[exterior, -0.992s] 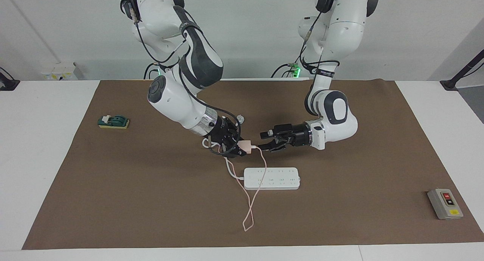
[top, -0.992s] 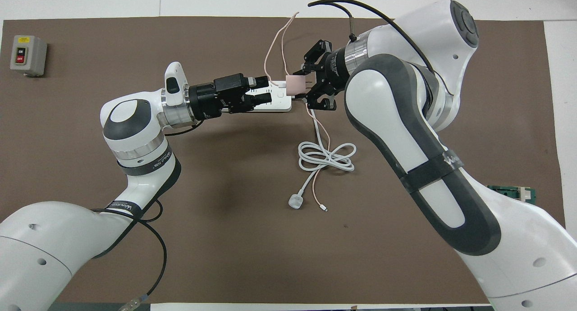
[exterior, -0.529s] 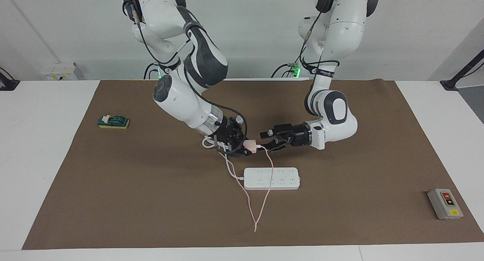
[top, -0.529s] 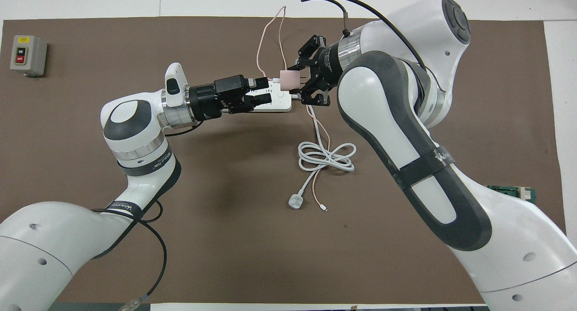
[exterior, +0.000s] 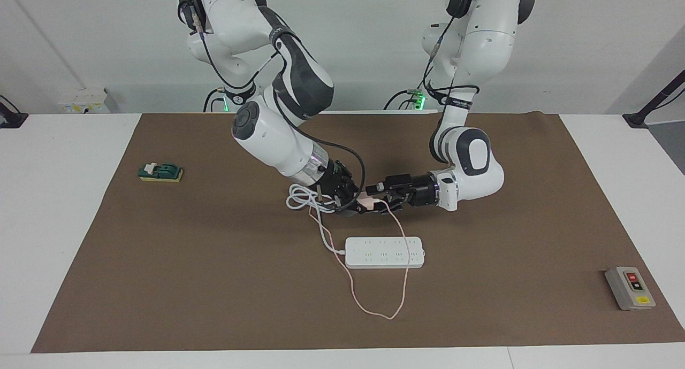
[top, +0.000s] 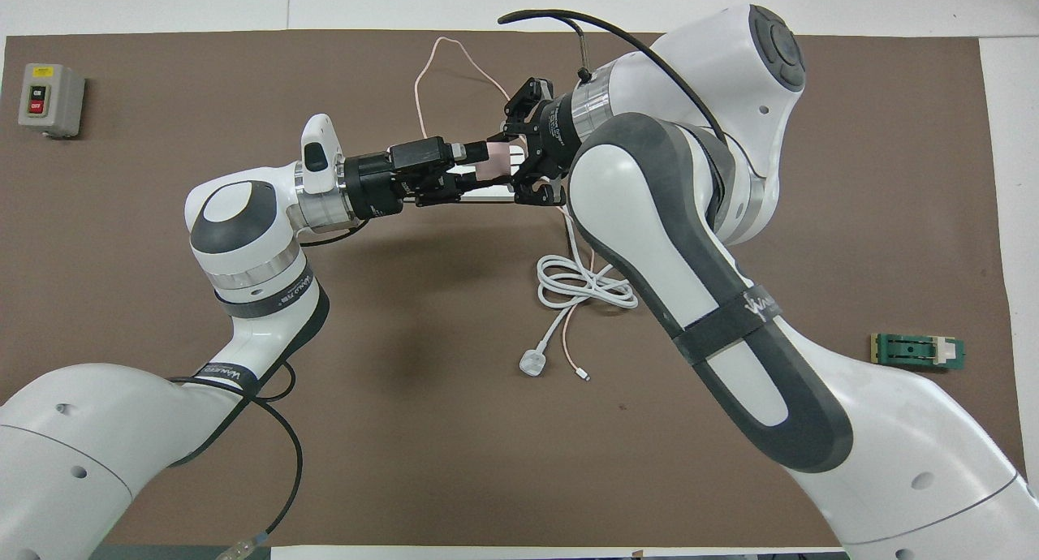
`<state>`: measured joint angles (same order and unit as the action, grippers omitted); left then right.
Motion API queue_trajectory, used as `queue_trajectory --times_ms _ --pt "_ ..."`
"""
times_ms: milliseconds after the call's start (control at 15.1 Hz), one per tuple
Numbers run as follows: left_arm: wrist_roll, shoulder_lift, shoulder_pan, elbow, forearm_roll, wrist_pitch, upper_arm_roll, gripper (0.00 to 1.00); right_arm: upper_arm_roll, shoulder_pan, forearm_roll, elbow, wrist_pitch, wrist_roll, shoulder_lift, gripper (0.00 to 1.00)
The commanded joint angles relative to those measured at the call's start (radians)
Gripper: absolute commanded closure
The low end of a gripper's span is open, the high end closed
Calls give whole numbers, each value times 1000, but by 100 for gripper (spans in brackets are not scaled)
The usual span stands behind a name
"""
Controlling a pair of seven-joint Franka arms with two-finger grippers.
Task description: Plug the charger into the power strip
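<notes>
My right gripper (exterior: pixel 357 204) is shut on the pale pink charger (exterior: pixel 367 201) and holds it in the air over the mat, beside the power strip's nearer edge. My left gripper (exterior: pixel 377 199) is open, and its fingers reach around the charger's free end. In the overhead view the charger (top: pixel 493 161) sits between the left gripper (top: pixel 475 166) and the right gripper (top: pixel 519 161). The white power strip (exterior: pixel 384 252) lies flat on the mat; in the overhead view only a sliver of it (top: pixel 487 193) shows under the grippers. The thin pink cable (exterior: pixel 374 305) hangs from the charger and loops across the strip.
The strip's thick white cord (top: pixel 584 284) lies coiled nearer the robots, ending in a round white plug (top: pixel 532 363). A grey switch box (exterior: pixel 630 287) sits toward the left arm's end. A green block (exterior: pixel 160 172) sits toward the right arm's end.
My right gripper has carried the charger toward the left gripper, until it sits between the left fingers. The pink cable swung along and now loops wider. The left gripper barely moved.
</notes>
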<state>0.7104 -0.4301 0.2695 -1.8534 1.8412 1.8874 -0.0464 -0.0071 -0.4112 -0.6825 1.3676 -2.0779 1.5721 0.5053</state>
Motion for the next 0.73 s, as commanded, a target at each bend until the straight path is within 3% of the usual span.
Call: queue_trajectory --times_ms 0,132,198,529,595,661 --pt "35 7 4 -16 3 -1 2 38 3 3 1 -25 2 20 13 100" --pt "57 7 5 -16 3 10 2 94 3 3 -2 -25 2 22 13 100" --pt "57 7 7 -24 3 16 2 100 3 3 -2 -25 2 20 13 100" --pt "55 10 7 -30 3 15 0 100 3 3 -2 -25 -1 22 13 100" --pt "55 10 7 -29 3 16 0 100 3 3 0 -25 -2 37 13 68" --pt "55 10 7 -29 3 16 0 100 1 3 3 -25 -10 48 13 1"
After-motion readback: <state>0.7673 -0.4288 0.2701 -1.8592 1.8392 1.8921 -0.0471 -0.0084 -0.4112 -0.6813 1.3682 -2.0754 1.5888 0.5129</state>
